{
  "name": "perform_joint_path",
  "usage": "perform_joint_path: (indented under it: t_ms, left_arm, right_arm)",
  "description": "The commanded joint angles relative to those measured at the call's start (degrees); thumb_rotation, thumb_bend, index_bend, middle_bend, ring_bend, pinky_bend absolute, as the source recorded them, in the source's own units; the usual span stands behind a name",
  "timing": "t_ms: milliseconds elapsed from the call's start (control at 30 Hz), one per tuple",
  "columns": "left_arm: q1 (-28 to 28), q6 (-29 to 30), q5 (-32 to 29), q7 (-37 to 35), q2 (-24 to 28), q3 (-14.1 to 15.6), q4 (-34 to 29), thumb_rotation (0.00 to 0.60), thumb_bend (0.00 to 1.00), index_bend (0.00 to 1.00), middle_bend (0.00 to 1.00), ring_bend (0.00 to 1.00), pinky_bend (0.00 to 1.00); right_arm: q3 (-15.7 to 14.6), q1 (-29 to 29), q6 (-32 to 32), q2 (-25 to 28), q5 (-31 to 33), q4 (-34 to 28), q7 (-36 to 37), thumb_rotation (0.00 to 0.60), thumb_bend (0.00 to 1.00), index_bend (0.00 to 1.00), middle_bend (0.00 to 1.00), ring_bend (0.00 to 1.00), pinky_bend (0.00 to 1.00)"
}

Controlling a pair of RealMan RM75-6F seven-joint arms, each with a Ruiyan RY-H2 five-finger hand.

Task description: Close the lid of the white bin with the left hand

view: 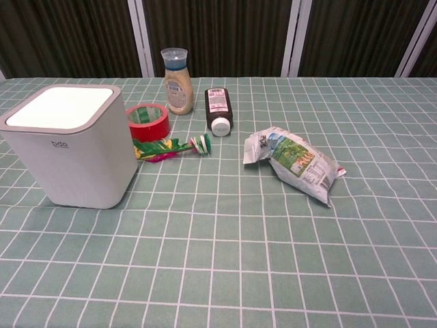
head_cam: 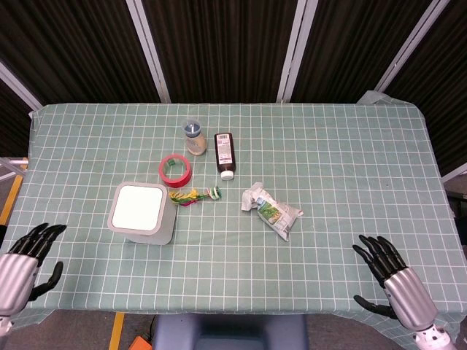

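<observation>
Resting at the near left table edge, left robot hand (head_cam: 22,264) fingers apart, empty; bin (head_cam: 140,212) lid (view: 60,107) flat, task looks done.

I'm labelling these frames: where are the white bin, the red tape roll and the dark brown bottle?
white bin (view: 75,160), chest view, front wall
red tape roll (view: 147,122), chest view, outer red side
dark brown bottle (head_cam: 224,151), head view, label

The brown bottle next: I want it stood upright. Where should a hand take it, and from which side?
Probably around the middle of the brown bottle, from above. It lies flat with its white cap toward the robot and both long sides free, the red tape roll standing apart.
</observation>
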Motion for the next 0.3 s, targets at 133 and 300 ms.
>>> perform_joint_path:
  t_ms: [133, 300]
  left_arm:
    - [3.22, 0.66, 0.22, -0.92, -4.38, 2.46, 7.05, 0.6, 0.38, 0.05, 0.0, 0.0, 0.0]
    - [3.33, 0.06, -0.57, -1.22, -3.92, 1.65, 7.0, 0.6, 0.38, 0.04, 0.0, 0.0, 0.0]
  right_arm:
    - [-0.41, 0.22, -0.15, -0.04, -0.77, -0.13, 0.32, 0.6, 0.22, 0.0, 0.0, 0.0, 0.0]
    - [-0.51, 0.39, -0.85, -0.39, -0.81, -0.19, -0.43, 0.6, 0.22, 0.0, 0.0, 0.0, 0.0]
